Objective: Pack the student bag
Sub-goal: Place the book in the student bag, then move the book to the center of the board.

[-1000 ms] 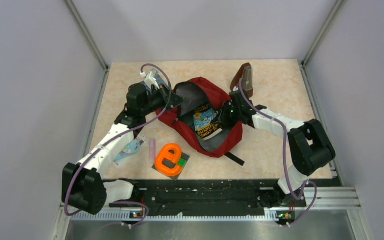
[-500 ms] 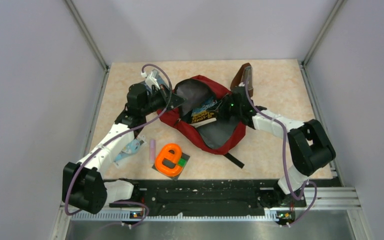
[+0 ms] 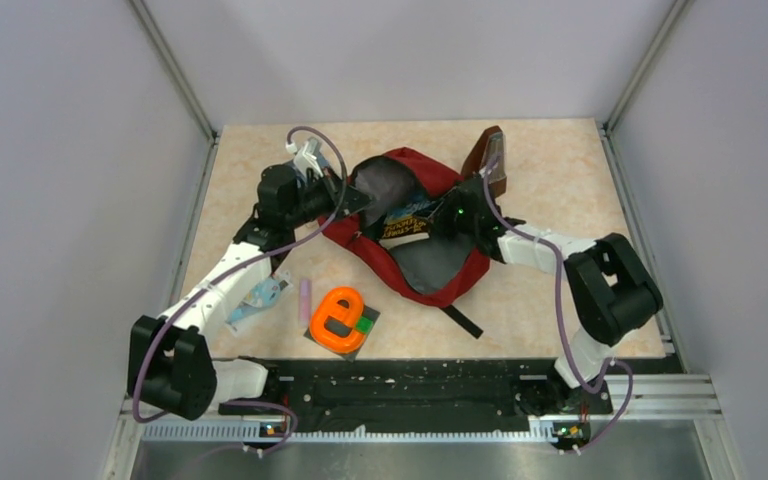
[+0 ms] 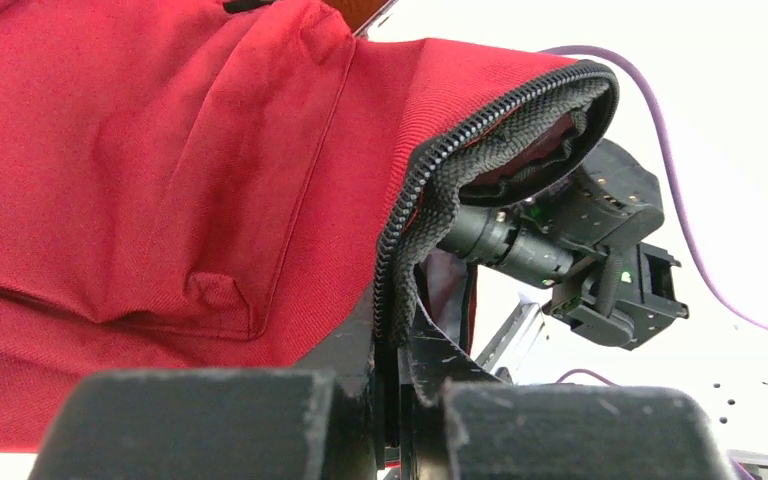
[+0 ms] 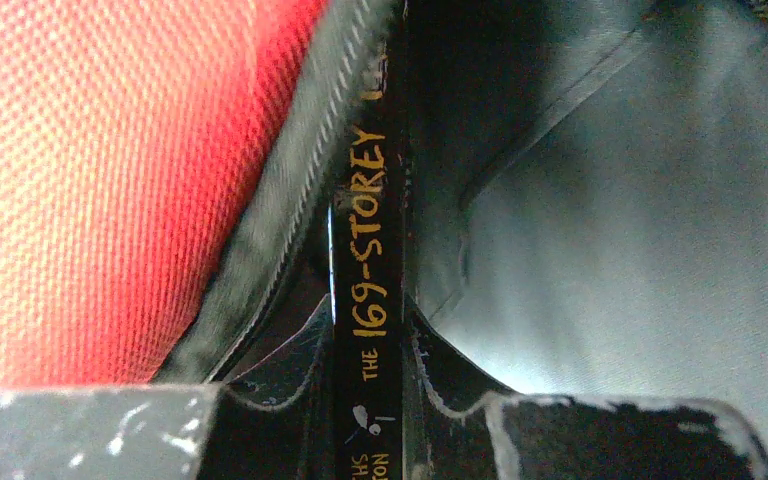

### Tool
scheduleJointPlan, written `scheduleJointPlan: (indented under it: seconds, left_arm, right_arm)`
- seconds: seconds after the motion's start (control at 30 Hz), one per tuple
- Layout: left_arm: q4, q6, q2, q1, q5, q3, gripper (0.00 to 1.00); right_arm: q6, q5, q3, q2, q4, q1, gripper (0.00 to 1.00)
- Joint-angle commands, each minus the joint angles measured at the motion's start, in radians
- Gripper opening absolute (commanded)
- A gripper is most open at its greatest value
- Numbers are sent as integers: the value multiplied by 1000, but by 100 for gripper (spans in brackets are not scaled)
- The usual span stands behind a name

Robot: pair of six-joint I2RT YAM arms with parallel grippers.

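Student bag [image 3: 415, 165] is lying open at the middle of the table [image 3: 560, 170], mouth turned up, grey lining showing.

I am holding the left gripper [image 4: 392, 400] on the bag's near-left rim. The jaws are pinching almost fully together on the black zipper edge [image 4: 430, 200] and lifting that flap of red fabric.

I am reaching the right gripper [image 5: 370, 400] into the mouth from the right. Its jaws are standing narrowly apart, clamping the black spine of a book [image 5: 368, 250]. The book is sitting inside the opening, between the zipper side and the lining.

A brown metronome [image 3: 488, 160] is standing just beyond the bag's far-right corner. An orange e-shaped piece [image 3: 338, 318] and a pink stick [image 3: 305, 298] are lying near the front edge, apart from the bag.
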Motion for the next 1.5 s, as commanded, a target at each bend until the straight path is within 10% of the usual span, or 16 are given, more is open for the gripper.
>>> scheduleJointPlan:
  seconds: [0.0,0.2,0.4,0.87,1.23,1.47]
  left_arm:
    - [69,-12,12,-3,35,63,0]
    - [15,-9,23,-3,-13,83,0]
    - [-209,-9,58,2,-179,117,0]
    - [-319,-138,126,46,-270,34,4]
    - [-417,-44,186,138,-298,39,58]
    - [-425,55,106,175,-291,90,71]
  right_arm:
    - [-140,96,112,59,-11,40,5]
    - [-235,131,163,82,-157,66,53]
    - [-337,179,138,6,-260,67,74]
    - [-655,251,190,-110,-255,60,84]
    - [-916,34,213,-89,-252,60,84]
    - [-1035,-14,268,-68,-286,63,84]
